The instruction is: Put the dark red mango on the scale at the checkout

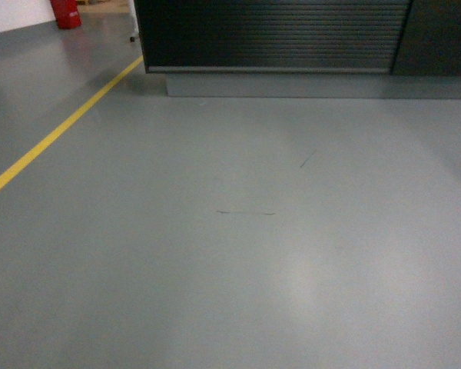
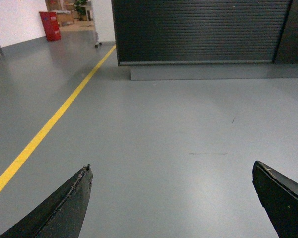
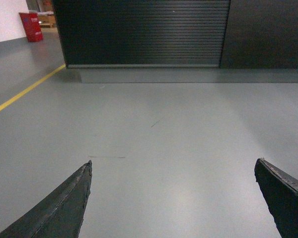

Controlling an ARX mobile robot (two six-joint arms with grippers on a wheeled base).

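The checkout (image 1: pixel 276 34) is a black counter with a horizontally ribbed front panel, standing ahead across the grey floor; the same counter shows as the checkout (image 2: pixel 201 29) and the checkout (image 3: pixel 144 32) in the wrist views. Only its front shows, its top is out of view. The mango and the scale are out of view. My left gripper (image 2: pixel 171 166) is open, with only bare floor between its black fingers (image 2: pixel 72 203). My right gripper (image 3: pixel 173 162) is open too, fingers (image 3: pixel 69 203) wide apart over the floor. Neither gripper appears in the head view.
A yellow floor line (image 1: pixel 58 131) runs diagonally on the left towards the counter's left corner. A red container (image 1: pixel 65 13) stands far back left by a white wall. A grey plinth (image 1: pixel 315 84) runs under the counter. A darker plain panel (image 1: pixel 438 34) adjoins the ribbed front on the right.
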